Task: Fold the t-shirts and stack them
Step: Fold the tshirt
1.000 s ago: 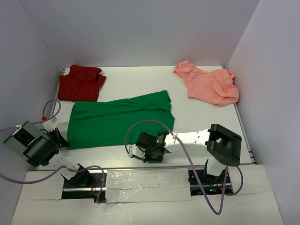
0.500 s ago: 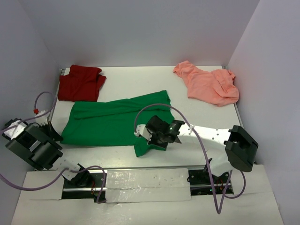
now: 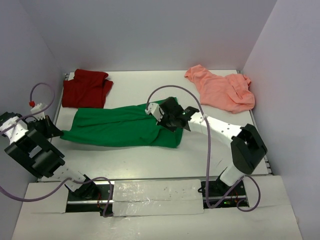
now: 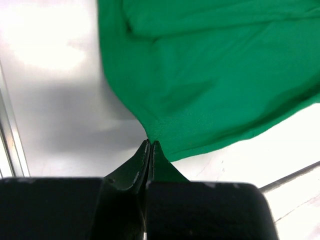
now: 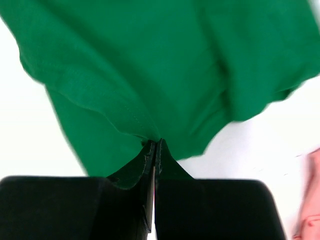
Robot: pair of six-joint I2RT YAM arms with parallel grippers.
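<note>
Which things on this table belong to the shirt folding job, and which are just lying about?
Job:
- green t-shirt, pinched by the left gripper and right gripper
- dark red t-shirt, far left
- salmon pink t-shirt, crumpled, far right

Not the job:
- purple cables
- taped strip at the near edge

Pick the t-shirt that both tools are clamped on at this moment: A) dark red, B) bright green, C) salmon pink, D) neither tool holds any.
B: the left tool and the right tool each pinch an edge of the green t-shirt with fingers shut, while the dark red t-shirt and the salmon pink t-shirt lie untouched at the back.
</note>
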